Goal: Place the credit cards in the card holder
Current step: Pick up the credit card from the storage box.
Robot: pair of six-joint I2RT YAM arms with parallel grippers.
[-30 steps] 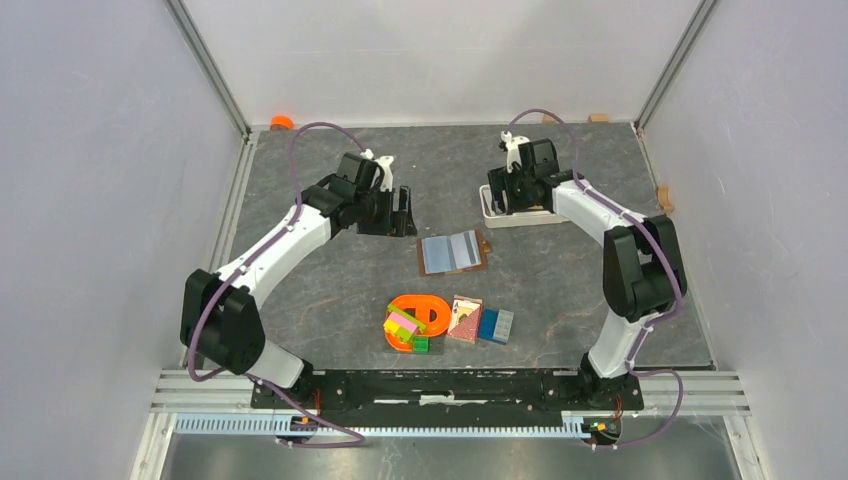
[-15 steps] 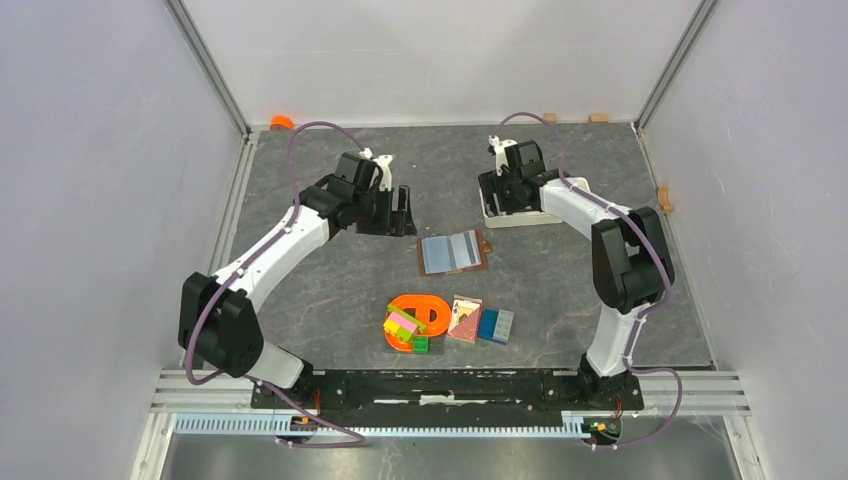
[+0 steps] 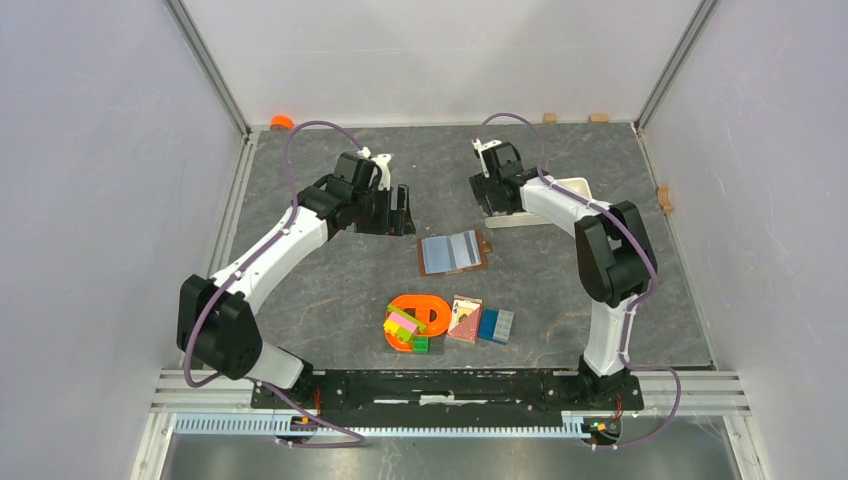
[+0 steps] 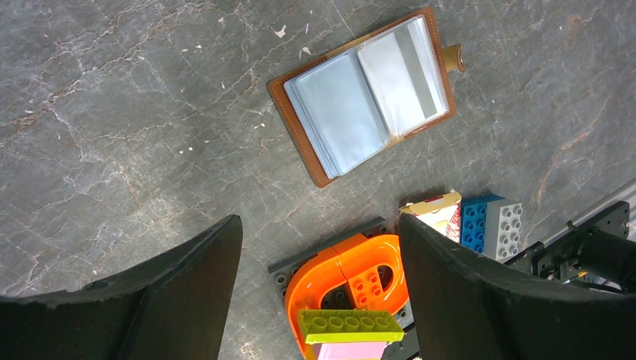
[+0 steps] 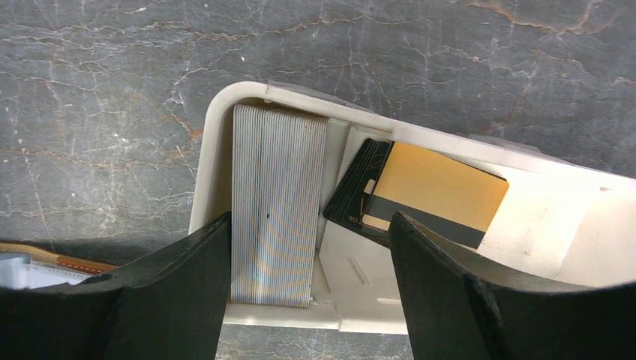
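Note:
The card holder [image 3: 453, 252] is a brown wallet lying open mid-table, its clear sleeves pale blue; the left wrist view shows it [image 4: 367, 94] ahead of the fingers. Credit cards lie in a white tray [image 5: 212, 161]: a striped silver-grey stack [image 5: 277, 202], a black card [image 5: 360, 191] and a gold card with a dark stripe [image 5: 439, 187]. My right gripper [image 5: 309, 221] hangs open over the tray's left end, above the striped stack, holding nothing. It shows in the top view [image 3: 495, 198] as well. My left gripper [image 3: 400, 210] is open and empty, left of the wallet.
The tray's rim [image 3: 575, 185] peeks out behind the right arm. Near the front lie an orange curved brick on a grey plate [image 3: 425, 312], lime and pink bricks [image 3: 402, 325], a red playing-card pack [image 3: 465, 318] and blue and grey blocks [image 3: 496, 325]. Small wooden blocks [image 3: 598, 118] line the back edge.
The right arm has swung left, carrying its gripper from the tray's middle toward its left end. The left arm has barely moved. Both grippers stay open.

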